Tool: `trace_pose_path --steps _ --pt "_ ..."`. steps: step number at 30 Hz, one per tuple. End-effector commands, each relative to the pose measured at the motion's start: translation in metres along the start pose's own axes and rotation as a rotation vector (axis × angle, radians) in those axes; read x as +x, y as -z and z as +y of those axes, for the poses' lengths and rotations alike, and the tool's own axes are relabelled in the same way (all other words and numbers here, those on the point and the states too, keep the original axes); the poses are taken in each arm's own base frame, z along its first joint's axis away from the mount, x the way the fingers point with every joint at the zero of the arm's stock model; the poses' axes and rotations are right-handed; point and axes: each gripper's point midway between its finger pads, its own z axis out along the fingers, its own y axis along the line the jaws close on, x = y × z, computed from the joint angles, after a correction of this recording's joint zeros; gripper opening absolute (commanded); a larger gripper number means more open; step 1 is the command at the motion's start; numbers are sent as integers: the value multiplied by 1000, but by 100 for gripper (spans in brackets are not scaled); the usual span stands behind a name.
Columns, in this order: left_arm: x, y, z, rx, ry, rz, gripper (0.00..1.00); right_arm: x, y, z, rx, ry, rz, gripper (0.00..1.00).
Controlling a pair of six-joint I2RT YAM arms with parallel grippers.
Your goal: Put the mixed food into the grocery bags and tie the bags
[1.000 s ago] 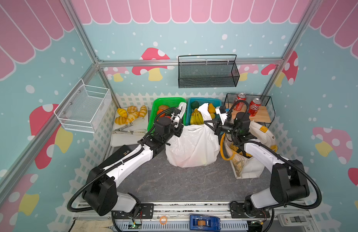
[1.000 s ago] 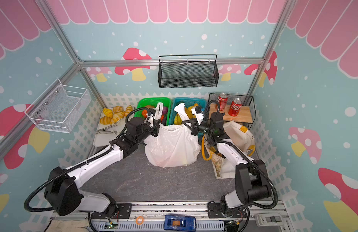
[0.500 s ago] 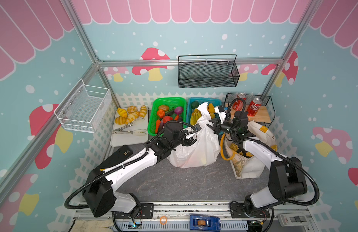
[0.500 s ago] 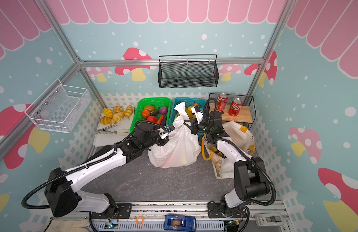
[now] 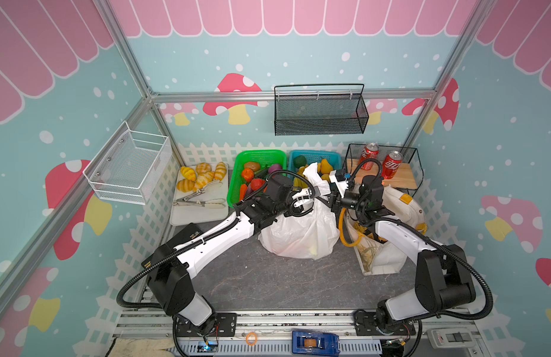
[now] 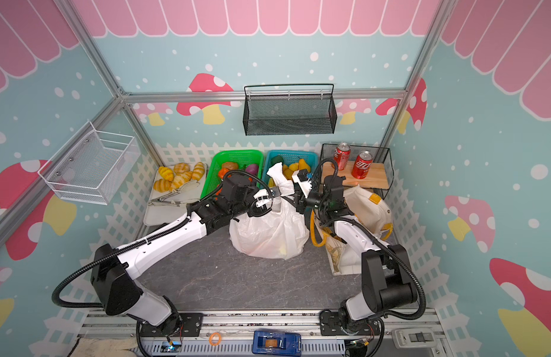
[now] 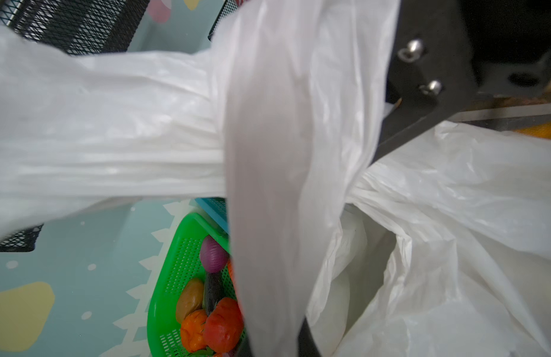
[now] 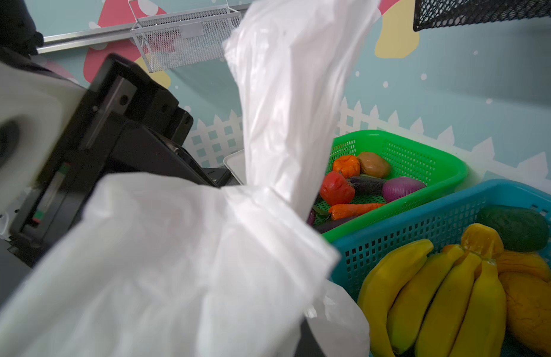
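A thin, crinkly white plastic bag (image 5: 302,231) (image 6: 271,231) stands full and bulging on the grey stone-patterned table (image 5: 268,278), near the middle and towards its back edge. A faint yellow shape (image 5: 312,248) shows through the bag's lower wall. The neck is gathered, and in the left wrist view two twisted handle strips (image 7: 261,173) cross each other. One loose strip (image 5: 314,174) stands up in front of the blue basket.

The left gripper (image 5: 308,196) (image 6: 269,196) is at the neck from the left, its jaws pinched tight on a strip of the plastic. The right gripper (image 5: 329,202) (image 6: 298,201) meets the neck from the right. Plastic covers its jaws in the right wrist view, so I cannot tell how they stand.

A cream cloth tote with yellow handles (image 5: 400,204) slumps by the table's right edge, just beside the plastic bag. Along the back edge sit a green plastic basket (image 5: 258,153) of toy vegetables and a blue plastic basket (image 5: 314,153) holding a knobbly yellow pear-like fruit (image 5: 325,165) and bananas (image 8: 438,293). Golden bread rolls (image 5: 200,177) lie on a white tray (image 5: 200,216) in the back left corner.
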Motion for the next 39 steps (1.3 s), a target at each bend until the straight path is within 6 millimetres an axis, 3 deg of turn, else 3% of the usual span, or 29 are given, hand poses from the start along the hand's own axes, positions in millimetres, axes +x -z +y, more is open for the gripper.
trace_pose_path --steps 1,13,25,28,31,36,38,39 --pt "1 -3 -5 50 -18 11 1 -13 5 11 -36 101 -47 22" --pt "3 -12 -6 70 33 11 1 -13 7 21 -77 101 -94 56" --pt "5 -14 -13 81 -15 18 0 -28 5 13 -66 -39 -166 63" --pt "6 -15 -15 84 -18 21 0 -28 4 9 -54 -60 -168 60" --pt "5 -15 -14 81 -17 18 0 -28 3 7 -48 -67 -168 50" --pt "6 -14 -11 68 -11 25 1 -24 3 5 -40 -76 -164 14" --pt "5 -12 -8 59 9 22 7 -19 3 4 -27 -75 -158 0" --pt "5 -11 -8 58 22 18 11 -18 3 4 -20 -73 -156 0"
